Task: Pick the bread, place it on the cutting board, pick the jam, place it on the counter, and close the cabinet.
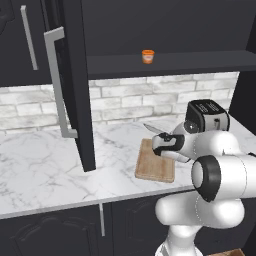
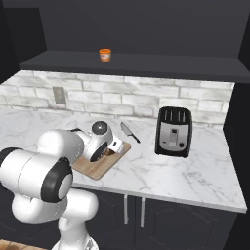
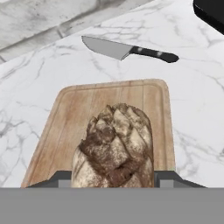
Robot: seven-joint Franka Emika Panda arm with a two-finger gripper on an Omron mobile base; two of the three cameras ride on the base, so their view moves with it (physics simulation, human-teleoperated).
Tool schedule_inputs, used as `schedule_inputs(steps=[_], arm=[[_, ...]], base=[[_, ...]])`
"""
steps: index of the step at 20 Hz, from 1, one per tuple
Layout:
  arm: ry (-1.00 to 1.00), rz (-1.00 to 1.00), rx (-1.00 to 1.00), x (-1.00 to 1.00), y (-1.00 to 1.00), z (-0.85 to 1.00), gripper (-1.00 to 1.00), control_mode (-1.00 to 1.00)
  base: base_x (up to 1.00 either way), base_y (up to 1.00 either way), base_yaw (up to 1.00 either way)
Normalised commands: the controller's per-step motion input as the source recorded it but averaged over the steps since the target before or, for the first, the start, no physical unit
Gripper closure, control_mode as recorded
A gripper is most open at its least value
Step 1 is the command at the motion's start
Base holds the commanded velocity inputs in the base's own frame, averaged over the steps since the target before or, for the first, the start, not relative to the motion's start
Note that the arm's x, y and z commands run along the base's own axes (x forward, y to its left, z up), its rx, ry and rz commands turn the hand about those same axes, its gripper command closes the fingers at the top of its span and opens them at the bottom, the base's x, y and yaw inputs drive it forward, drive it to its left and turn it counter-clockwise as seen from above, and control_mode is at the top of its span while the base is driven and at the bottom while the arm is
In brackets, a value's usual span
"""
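Low in the middle of the hand view, the bread [image 3: 114, 146] fills the space between the two sides of the claw [image 3: 113, 177], which is clamped on it, dark finger tips pressing its left and right flanks. The loaf piece stands with its long axis running up the frame, its rounded, cracked top pointing toward the far edge of the cutting board [image 3: 70, 113]; whether its base touches the wood cannot be told. The board lies under it, long side running up the frame toward a knife [image 3: 127, 50] that rests on the white marble tabletop [image 3: 192, 109] just beyond the board's far edge, blade to the left, black handle to the right. From the right base view the claw [image 2: 113, 146] sits low over the board [image 2: 105, 166] at centre left, with a black toaster [image 2: 173, 131] to the right, apart from the board. Higher up, the jam [image 2: 105, 54] stands upright on the cabinet shelf near the top centre. In the left base view the cabinet [image 1: 75, 85] door stands open at upper left, its silver handle [image 1: 57, 85] facing the camera, and the jam [image 1: 147, 56] shows on the shelf to its right.
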Motion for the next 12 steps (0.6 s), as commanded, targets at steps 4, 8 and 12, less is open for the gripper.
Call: schedule_inputs(steps=[4, 8, 12], arm=[[0.0, 0.0, 0.0, 0.0, 0.01, -0.17, 1.0, -1.0], [0.0, 0.0, 0.0, 0.0, 0.03, -0.18, 1.0, -1.0], [0.0, 0.0, 0.0, 0.06, 0.03, -0.19, 1.0, -1.0]], base=[[0.0, 0.0, 0.0], [0.0, 0.0, 0.0], [0.0, 0.0, 0.0]])
